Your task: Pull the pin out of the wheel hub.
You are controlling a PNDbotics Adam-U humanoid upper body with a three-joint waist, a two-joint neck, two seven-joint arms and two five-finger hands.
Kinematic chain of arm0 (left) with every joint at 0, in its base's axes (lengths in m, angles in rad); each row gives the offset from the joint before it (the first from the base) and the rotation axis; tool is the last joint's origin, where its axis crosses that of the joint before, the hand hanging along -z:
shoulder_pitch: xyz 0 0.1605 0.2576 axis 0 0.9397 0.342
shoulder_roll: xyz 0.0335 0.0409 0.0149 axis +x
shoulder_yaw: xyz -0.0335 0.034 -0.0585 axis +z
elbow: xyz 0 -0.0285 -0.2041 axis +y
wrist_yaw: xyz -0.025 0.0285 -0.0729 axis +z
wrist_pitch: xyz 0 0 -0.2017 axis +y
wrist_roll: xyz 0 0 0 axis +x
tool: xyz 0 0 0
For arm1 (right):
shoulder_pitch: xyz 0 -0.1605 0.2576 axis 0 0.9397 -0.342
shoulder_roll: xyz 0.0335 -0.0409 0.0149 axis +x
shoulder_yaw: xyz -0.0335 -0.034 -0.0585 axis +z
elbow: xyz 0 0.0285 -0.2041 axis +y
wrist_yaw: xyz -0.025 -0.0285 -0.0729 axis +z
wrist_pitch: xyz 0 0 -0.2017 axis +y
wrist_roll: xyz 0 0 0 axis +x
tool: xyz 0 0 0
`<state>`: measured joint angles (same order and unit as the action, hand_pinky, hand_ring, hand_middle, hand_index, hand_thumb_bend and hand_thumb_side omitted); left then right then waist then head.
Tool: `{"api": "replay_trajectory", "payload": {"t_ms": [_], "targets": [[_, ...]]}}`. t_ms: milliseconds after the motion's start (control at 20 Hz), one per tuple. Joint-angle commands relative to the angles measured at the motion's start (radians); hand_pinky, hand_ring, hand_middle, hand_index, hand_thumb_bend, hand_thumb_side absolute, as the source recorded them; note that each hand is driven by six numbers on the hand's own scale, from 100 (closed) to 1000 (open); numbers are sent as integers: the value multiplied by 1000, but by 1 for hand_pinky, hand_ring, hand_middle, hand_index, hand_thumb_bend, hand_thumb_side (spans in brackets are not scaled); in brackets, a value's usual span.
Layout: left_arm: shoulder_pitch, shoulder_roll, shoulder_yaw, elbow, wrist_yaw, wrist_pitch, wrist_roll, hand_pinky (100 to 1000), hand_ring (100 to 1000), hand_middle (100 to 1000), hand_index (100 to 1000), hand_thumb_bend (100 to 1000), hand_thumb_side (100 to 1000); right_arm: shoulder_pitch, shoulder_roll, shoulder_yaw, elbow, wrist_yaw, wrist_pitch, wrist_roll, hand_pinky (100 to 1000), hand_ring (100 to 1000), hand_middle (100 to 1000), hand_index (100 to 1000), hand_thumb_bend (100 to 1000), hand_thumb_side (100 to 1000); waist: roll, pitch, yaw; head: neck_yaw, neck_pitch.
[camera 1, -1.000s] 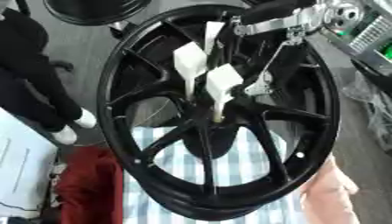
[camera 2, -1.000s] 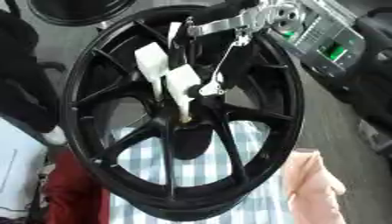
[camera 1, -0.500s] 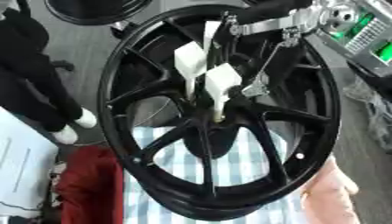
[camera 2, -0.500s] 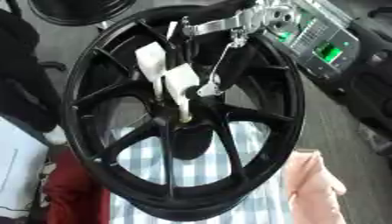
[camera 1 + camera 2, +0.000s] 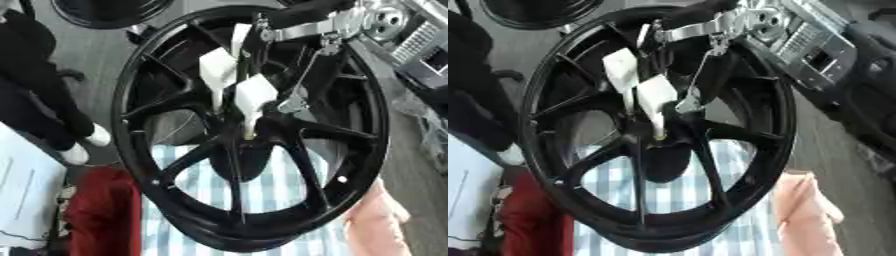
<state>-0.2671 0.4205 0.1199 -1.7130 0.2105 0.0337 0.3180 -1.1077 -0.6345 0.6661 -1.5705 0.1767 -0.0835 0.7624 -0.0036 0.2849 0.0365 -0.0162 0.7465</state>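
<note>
checked blue and white cloth [image 5: 271,192] lay nearest, under the black spoked wheel hub [image 5: 254,125]. at the hub's middle stood three white block-headed pins [image 5: 248,131], with the right hand's [image 5: 236,82] fingers behind and beside them.

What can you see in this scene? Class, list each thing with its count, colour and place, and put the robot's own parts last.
wheel: one, black, spoked, centre of view, standing over the cloth.
pins: three, white, block-headed, at the hub.
checked cloth: one, blue and white, under the wheel.
red cloth: one, lower left.
pink cloth: one, lower right.
second wheel: one, black, top left, partly cut off.
paper sheet: one, white, left edge.
metal equipment: one, silver, upper right.
right hand: one, black and silver, reaching down from the upper right to the hub, fingers behind and beside the pins.
</note>
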Motion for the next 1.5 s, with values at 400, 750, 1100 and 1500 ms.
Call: {"api": "replay_trajectory", "payload": {"t_ms": [400,750,1100,1500], "targets": [[-12,14,4,-11,4,-4,-5,733,820,713,712,278,610,-10,-5,-12,-19,1,21,-54,678,594,440,584,195,100,2,-17,2,-3,2],[-12,15,4,-10,5,-3,-7,734,821,715,712,278,611,-9,-7,-14,-29,1,32,-78,663,572,394,543,182,100,2,-18,1,-4,2],[-9,18,5,-8,4,-3,-7,734,822,716,712,277,612,-17,-40,-37,-68,-12,45,-87,657,561,366,517,224,100,0,-21,-3,-3,2],[-5,20,6,-7,3,-3,-6,734,823,716,712,277,612,-35,-82,-83,-164,-47,112,-95,651,553,356,507,265,100,-3,-24,-5,-4,3]]}}
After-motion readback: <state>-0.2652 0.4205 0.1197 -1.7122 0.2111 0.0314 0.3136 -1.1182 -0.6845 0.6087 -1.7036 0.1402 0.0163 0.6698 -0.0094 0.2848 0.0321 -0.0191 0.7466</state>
